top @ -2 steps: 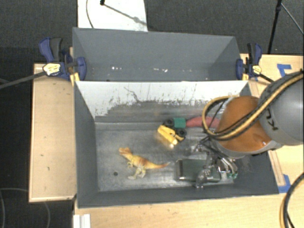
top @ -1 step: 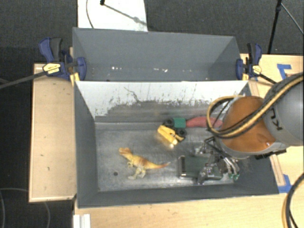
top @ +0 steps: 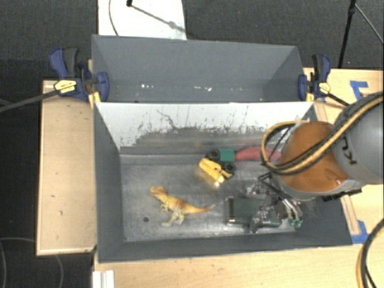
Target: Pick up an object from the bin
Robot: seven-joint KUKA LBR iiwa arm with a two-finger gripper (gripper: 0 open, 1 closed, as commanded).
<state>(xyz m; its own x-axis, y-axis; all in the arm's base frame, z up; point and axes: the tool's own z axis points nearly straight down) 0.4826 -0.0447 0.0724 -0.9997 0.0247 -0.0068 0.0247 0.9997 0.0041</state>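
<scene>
My gripper (top: 268, 212) is low in the bin's front right part, just under the arm's orange cover. It sits at the right end of a dark, flat rectangular thing (top: 239, 210) that lies on the floor, and it hides that end. A yellow toy vehicle with black wheels (top: 213, 170) lies a little behind and to the left of it. A green block (top: 227, 155) and a red piece (top: 247, 155) lie by the back wall, the red one partly behind the arm.
An orange-yellow toy dinosaur (top: 174, 205) lies on the floor at the front left, tail pointing toward the dark thing. The arm and its cables cover the bin's right side. The front wall is close below the gripper.
</scene>
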